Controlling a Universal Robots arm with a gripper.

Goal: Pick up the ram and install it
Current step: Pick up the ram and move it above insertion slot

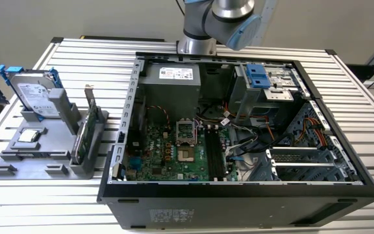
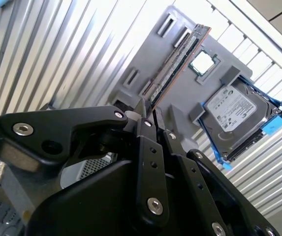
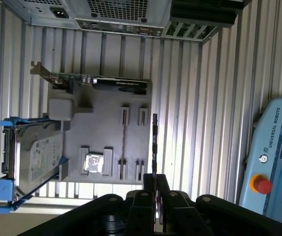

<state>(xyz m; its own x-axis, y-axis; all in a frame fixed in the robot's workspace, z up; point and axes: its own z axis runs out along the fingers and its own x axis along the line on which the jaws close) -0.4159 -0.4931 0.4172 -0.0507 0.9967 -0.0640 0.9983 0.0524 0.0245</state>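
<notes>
Downward-pointing gripper (image 3: 154,178) tight around the ram (image 3: 154,142), well above gray tray (image 3: 106,132)

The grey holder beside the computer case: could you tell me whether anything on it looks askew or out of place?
Nothing looks damaged or spilled. The hard drive leans in its cradle and the green card stands on edge in the grey holder. The ram is off the holder, clamped in the end effector.

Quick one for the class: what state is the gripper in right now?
Gripper: closed, holding the ram, which sticks out from between its fingertips in both wrist views.
</notes>
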